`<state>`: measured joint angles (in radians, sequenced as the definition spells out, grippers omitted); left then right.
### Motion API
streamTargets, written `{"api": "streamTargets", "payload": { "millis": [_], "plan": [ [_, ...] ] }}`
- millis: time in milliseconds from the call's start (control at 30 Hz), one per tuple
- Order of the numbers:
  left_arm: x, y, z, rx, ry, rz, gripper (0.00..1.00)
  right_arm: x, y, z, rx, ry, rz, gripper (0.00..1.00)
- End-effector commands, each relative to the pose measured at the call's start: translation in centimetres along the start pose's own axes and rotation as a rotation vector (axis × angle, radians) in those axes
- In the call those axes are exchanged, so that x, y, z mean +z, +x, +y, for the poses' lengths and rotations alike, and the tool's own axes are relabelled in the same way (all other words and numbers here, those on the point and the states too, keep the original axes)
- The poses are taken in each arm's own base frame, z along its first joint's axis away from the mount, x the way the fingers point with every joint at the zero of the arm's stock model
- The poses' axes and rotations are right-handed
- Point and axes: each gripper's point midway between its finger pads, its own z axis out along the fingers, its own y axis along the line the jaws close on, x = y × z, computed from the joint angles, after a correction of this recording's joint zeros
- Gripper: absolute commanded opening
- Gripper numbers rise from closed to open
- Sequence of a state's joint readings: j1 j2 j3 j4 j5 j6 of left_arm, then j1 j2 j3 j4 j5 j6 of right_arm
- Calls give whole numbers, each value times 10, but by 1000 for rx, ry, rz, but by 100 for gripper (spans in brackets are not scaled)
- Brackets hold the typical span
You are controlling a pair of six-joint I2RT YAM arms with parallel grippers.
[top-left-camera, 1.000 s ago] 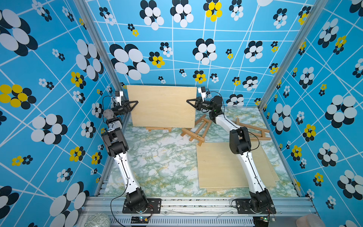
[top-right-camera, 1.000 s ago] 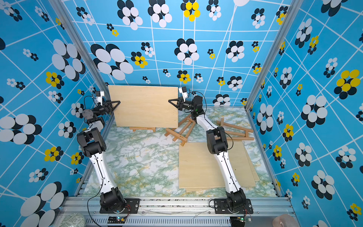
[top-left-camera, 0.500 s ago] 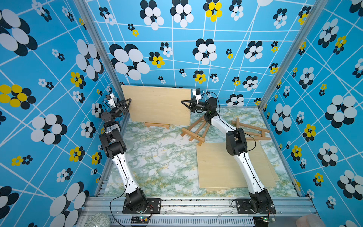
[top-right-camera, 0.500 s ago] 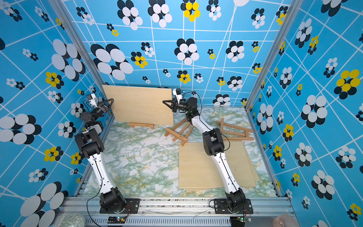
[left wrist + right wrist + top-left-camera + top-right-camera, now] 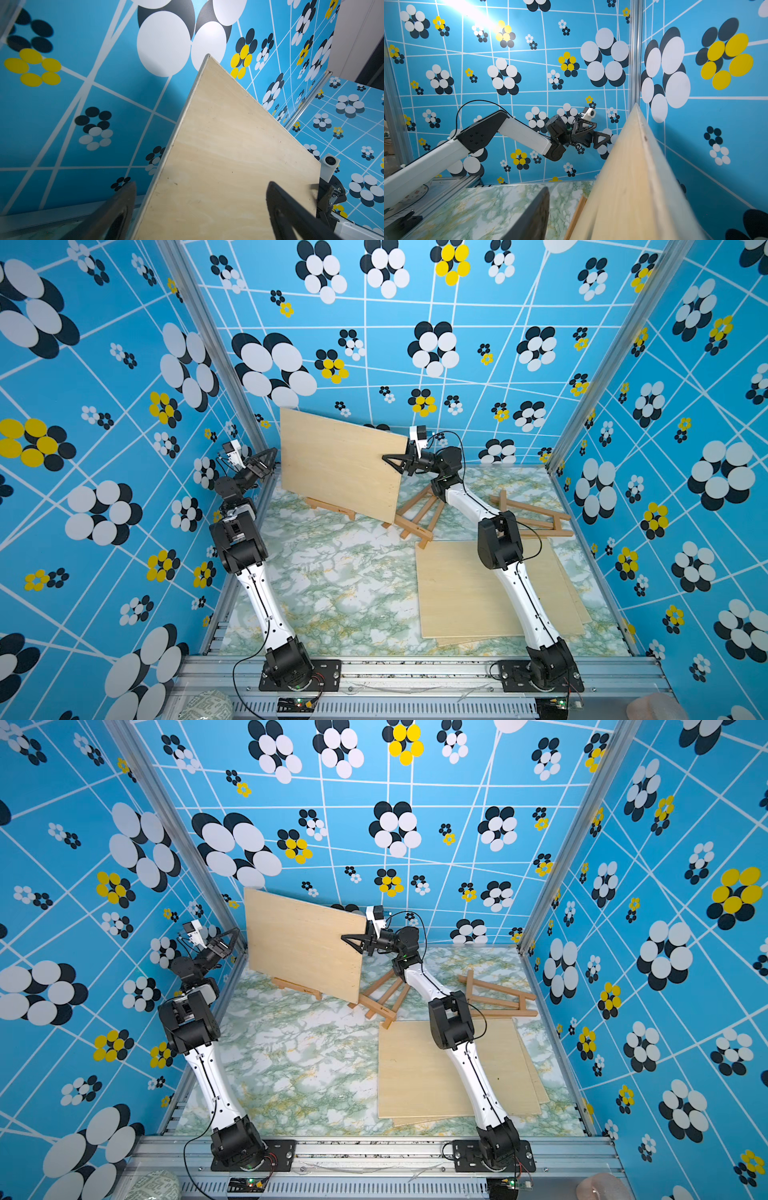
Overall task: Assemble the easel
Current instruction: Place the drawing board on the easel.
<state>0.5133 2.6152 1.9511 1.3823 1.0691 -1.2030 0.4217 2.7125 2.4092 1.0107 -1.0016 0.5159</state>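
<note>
Board (image 5: 340, 464): stands tilted at back left of the table (image 5: 332, 580), with a small easel (image 5: 330, 507) at its foot.
Left gripper (image 5: 271, 459): just left of the board.
Right gripper (image 5: 391, 465): at the board's right edge.
Folded easel (image 5: 415, 514): lying right of the board.
Second easel (image 5: 532, 516): lying further right.
Flat boards (image 5: 457, 593): stacked front right.

Your left arm (image 5: 258, 598) rises along the left side, and the left gripper (image 5: 271, 459) at the far corner gapes wide. Your right arm (image 5: 520, 594) stretches to the back, its wrist turned leftward, and the right gripper (image 5: 392, 465) has its jaws parted.
</note>
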Motion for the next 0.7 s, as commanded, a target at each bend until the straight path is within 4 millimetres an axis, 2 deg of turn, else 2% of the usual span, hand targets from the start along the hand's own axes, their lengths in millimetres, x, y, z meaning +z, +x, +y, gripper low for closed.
{"api": "streamTargets", "payload": {
  "millis": [0, 167, 300, 400, 433, 667],
  "plan": [
    [-1, -28, -25, 81, 4, -38, 99, 10, -21, 14, -56, -27, -38, 63],
    [-6, -27, -23, 81, -13, -46, 99, 9, -19, 13, -49, -21, -32, 64],
    [-5, -28, -25, 84, -14, -49, 99, 8, -17, 14, -36, -25, -29, 71],
    [-3, -29, -31, 94, -12, -49, 99, 5, -20, 14, -34, -14, -32, 85],
    [-4, -29, -31, 93, -17, -52, 99, 4, -23, 14, -35, -9, -33, 99],
    [-4, -27, -43, 107, -30, -58, 99, -3, -38, 20, -31, 16, -48, 100]
  ]
}}
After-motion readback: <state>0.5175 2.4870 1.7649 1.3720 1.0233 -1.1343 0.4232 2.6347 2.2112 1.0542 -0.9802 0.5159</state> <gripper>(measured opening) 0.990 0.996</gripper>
